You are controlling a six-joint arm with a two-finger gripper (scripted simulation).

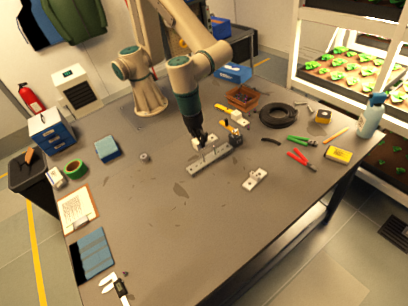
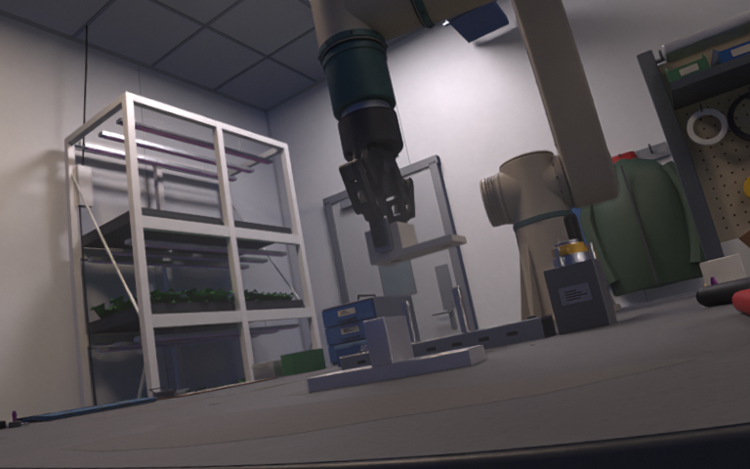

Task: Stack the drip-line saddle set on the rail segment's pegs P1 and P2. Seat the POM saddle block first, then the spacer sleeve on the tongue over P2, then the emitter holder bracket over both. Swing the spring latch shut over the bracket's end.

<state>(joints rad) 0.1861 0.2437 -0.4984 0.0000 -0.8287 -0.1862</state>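
Observation:
My gripper (image 1: 200, 143) (image 2: 385, 235) hangs over the middle of the table and I hold the white POM saddle block (image 1: 196, 143) (image 2: 412, 243) in my closed fingers. Its flat tongue sticks out sideways. I carry it above the grey rail segment (image 1: 210, 158) (image 2: 478, 334), over the end with the two thin upright pegs (image 1: 208, 151). The emitter holder bracket (image 1: 254, 179) (image 2: 395, 357) lies flat on the table in front of the rail. A small grey spacer sleeve (image 1: 145, 157) sits on the table to the left. The dark latch block (image 1: 235, 138) (image 2: 578, 296) stands at the rail's far end.
Behind the work stands the arm's base (image 1: 145, 90), with a brown parts tray (image 1: 242, 96) and a black tape coil (image 1: 278, 114) to its right. Pliers (image 1: 301, 159), a spray bottle (image 1: 371, 115) and a plant rack lie right. A green tape roll (image 1: 75, 168) sits left.

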